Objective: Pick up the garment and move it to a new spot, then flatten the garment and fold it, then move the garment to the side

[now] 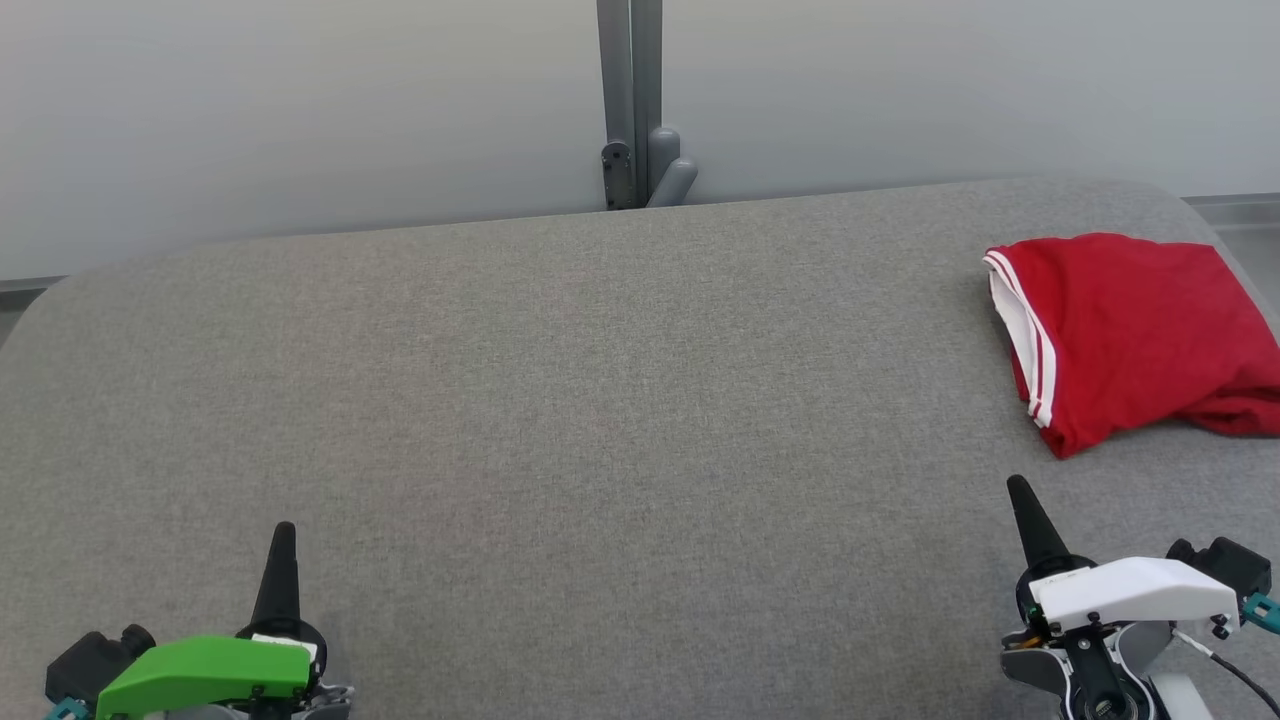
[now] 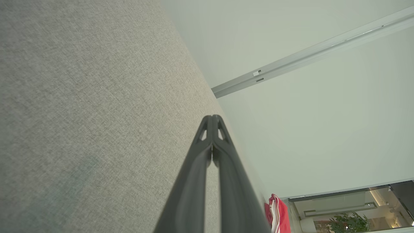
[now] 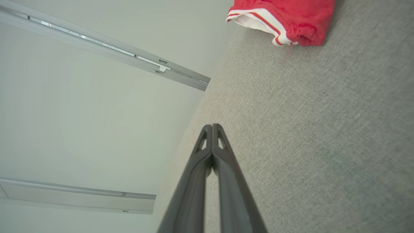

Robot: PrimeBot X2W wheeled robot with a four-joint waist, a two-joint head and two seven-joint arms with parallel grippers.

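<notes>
The garment (image 1: 1130, 335) is a red jersey with a white, red-striped sleeve edge. It lies folded into a compact bundle at the far right of the grey fabric surface (image 1: 600, 400). The right wrist view has the garment (image 3: 284, 19) at its top edge, and the left wrist view catches a sliver of the garment (image 2: 278, 215) far off. My left gripper (image 1: 284, 530) rests shut at the lower left, far from the cloth. My right gripper (image 1: 1018, 487) is shut at the lower right, just short of the bundle's near corner. Both pairs of fingers are pressed together, holding nothing (image 2: 212, 117) (image 3: 212, 125).
A pale wall runs behind the surface, with a grey vertical post and bracket (image 1: 632, 120) at its middle. The surface's rounded right edge (image 1: 1225, 230) passes close beside the garment. In the left wrist view a plant (image 2: 349, 223) stands in a distant room.
</notes>
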